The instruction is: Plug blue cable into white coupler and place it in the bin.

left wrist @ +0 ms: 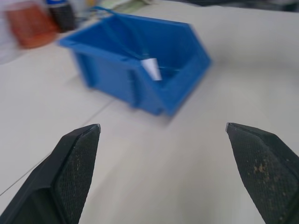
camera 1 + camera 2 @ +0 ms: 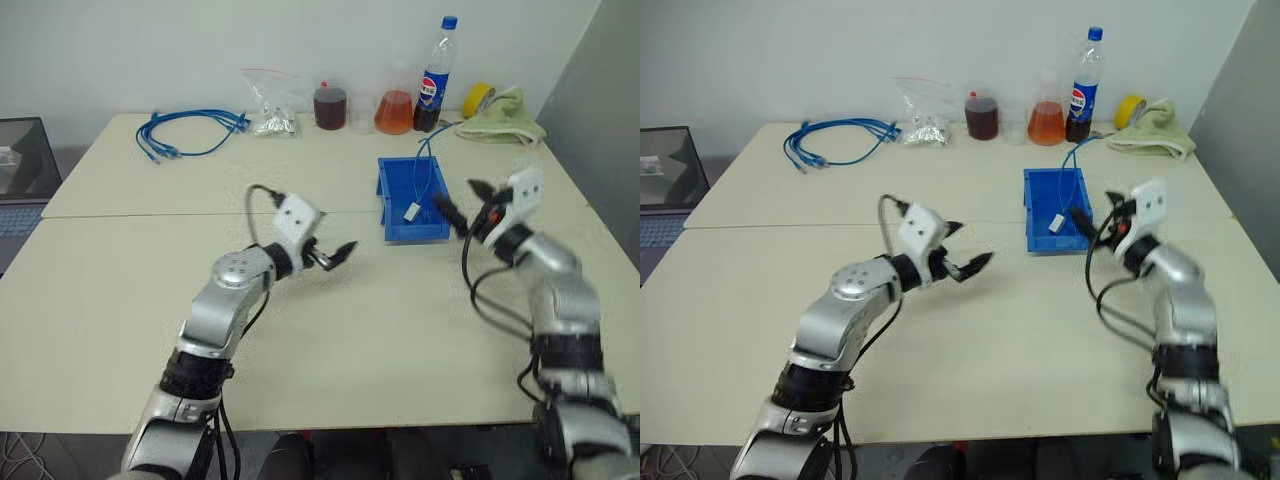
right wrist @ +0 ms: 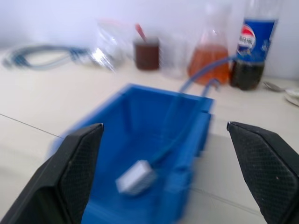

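One bin (image 2: 413, 205) on table (image 2: 330, 330), holding one white coupler (image 3: 136, 177) with one blue cable (image 3: 174, 127) seemingly plugged in, trailing over back rim. Two grippers: left gripper (image 2: 333, 255) spread wide, empty, well left of bin; right gripper (image 2: 462, 205) spread wide, empty, just beside bin's right wall.

The bin (image 2: 413, 205) sits on the table (image 2: 330, 330) right of centre; the white coupler (image 2: 410, 212) lies inside it, with the blue cable (image 2: 424, 165) running from it toward twelve o'clock, over the bin's rear wall; at the far edge — from ten to one o'clock — stand a cable bundle (image 2: 190, 133), a bag (image 2: 272, 107), a jar (image 2: 330, 107), a flask (image 2: 394, 112), a bottle (image 2: 435, 78), a tape roll (image 2: 478, 98) and a cloth (image 2: 505, 122); a laptop (image 2: 24, 175) lies off the table at nine.
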Controlling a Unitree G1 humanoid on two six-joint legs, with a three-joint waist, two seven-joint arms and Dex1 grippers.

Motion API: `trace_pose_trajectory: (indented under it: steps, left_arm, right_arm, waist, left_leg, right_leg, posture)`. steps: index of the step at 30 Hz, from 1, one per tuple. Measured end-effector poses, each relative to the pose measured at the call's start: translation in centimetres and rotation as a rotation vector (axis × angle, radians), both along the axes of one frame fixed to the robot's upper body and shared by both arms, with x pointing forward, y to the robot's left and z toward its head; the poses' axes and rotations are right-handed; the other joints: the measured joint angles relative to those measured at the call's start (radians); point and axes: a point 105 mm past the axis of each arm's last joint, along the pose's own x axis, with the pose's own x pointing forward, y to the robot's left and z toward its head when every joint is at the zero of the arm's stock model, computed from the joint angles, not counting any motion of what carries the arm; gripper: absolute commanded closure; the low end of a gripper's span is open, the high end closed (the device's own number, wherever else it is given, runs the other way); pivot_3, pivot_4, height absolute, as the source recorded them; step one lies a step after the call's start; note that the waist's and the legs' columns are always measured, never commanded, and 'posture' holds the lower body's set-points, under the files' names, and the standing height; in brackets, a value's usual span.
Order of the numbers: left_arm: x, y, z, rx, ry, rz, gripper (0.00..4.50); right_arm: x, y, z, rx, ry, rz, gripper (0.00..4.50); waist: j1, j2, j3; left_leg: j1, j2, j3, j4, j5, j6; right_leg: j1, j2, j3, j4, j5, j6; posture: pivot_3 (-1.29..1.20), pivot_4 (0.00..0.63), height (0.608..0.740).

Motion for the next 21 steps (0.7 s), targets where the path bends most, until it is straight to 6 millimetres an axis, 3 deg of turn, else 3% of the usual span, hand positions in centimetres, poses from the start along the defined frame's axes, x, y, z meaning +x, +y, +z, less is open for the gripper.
trace_pose_trajectory:
  steps: [4,6,8,12,17,21]
  left_arm:
    - [-0.5,5.3,-1.3,-0.044,-0.035,0.303,0.00]
    - [-1.5,8.3,-2.8,-0.030,-0.050,0.457,0.00]
    - [-2.3,10.1,-3.9,-0.010,-0.053,0.542,0.00]
    - [-4.1,11.3,-5.6,-0.002,-0.050,0.599,0.00]
    - [-7.3,12.4,-9.0,-0.010,0.010,0.666,0.00]
    - [-7.7,12.3,-9.1,-0.032,-0.011,0.687,0.00]
  right_arm:
    - [-5.0,1.1,-0.5,-0.035,-0.141,-0.096,0.01]
    - [-7.2,1.7,-2.6,-0.052,-0.153,-0.150,0.01]
    - [-8.3,2.2,-4.7,-0.033,-0.099,-0.166,0.01]
    - [-9.1,1.7,-6.3,0.034,-0.085,-0.268,0.01]
    - [-9.3,-0.8,-9.7,0.041,-0.006,-0.412,0.01]
    - [-9.4,-1.1,-10.2,0.036,-0.007,-0.423,0.01]
  waist:
    - [0.011,0.000,-0.001]
    - [0.018,0.000,-0.001]
    - [0.020,0.000,0.000]
    - [0.021,0.000,0.000]
    - [0.021,0.000,0.000]
    - [0.022,0.000,0.000]
  left_leg:
    - [0.003,-0.001,-0.002,0.006,-0.001,0.002]
    - [0.004,-0.001,-0.001,0.008,-0.001,0.002]
    - [0.004,-0.002,-0.001,0.009,-0.002,0.003]
    - [0.013,-0.002,-0.001,0.008,-0.002,0.004]
    - [0.017,-0.002,0.000,0.006,-0.003,0.004]
    - [0.018,-0.002,0.001,0.006,-0.003,0.005]
  right_leg:
    - [0.005,0.001,0.002,0.000,0.002,0.004]
    - [0.005,0.001,0.002,0.000,0.003,0.006]
    - [0.006,0.001,0.003,0.000,0.004,0.008]
    - [0.015,0.001,0.003,-0.001,0.005,0.008]
    - [0.018,0.002,0.003,-0.002,0.004,0.007]
    - [0.019,0.005,0.002,-0.002,0.004,0.007]
  posture:
    - [0.00,0.150,0.740]
    - [0.00,0.150,0.740]
    - [0.00,0.150,0.740]
    - [0.00,0.150,0.740]
    - [0.00,0.150,0.740]
    - [0.00,0.150,0.740]
